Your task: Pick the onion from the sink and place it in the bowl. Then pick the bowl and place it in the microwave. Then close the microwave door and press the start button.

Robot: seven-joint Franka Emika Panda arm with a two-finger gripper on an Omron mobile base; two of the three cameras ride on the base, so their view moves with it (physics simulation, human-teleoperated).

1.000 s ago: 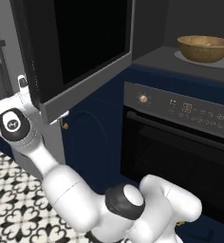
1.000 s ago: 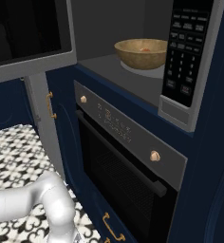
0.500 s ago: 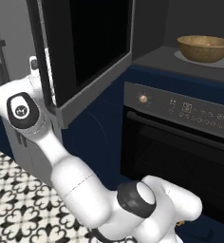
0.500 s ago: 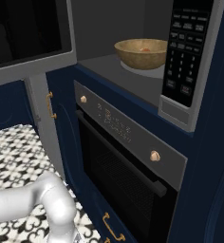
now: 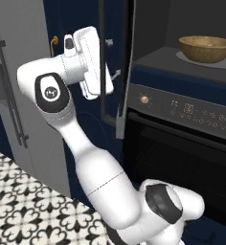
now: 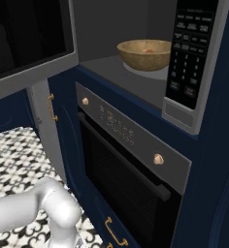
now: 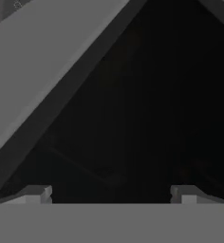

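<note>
The light-brown wooden bowl [image 5: 207,48] [image 6: 145,53] stands inside the microwave [image 5: 153,28] [image 6: 104,29] cavity. A bit of the orange onion [image 6: 148,50] peeks over the bowl's rim. The microwave door [image 5: 116,95] [image 6: 29,43] [image 7: 133,95] stands partly swung in, edge-on in the left base view. My gripper [image 5: 111,58] [image 7: 111,194] is open and pressed flat against the door's outer face. In the hand view, black glass and the grey frame lie right in front of the spread fingertips [image 7: 38,193], with nothing held between them.
The microwave's keypad panel [image 6: 189,48] is to the right of the cavity. Below is the black oven [image 5: 182,143] [image 6: 131,160] with brass knobs and a bar handle. A tall grey cabinet [image 5: 19,95] stands to the left, above patterned floor tiles [image 5: 24,210].
The arm has swung up and to the right, pushing the microwave door from wide open to nearly edge-on toward the cavity. The bowl has stayed in place.
</note>
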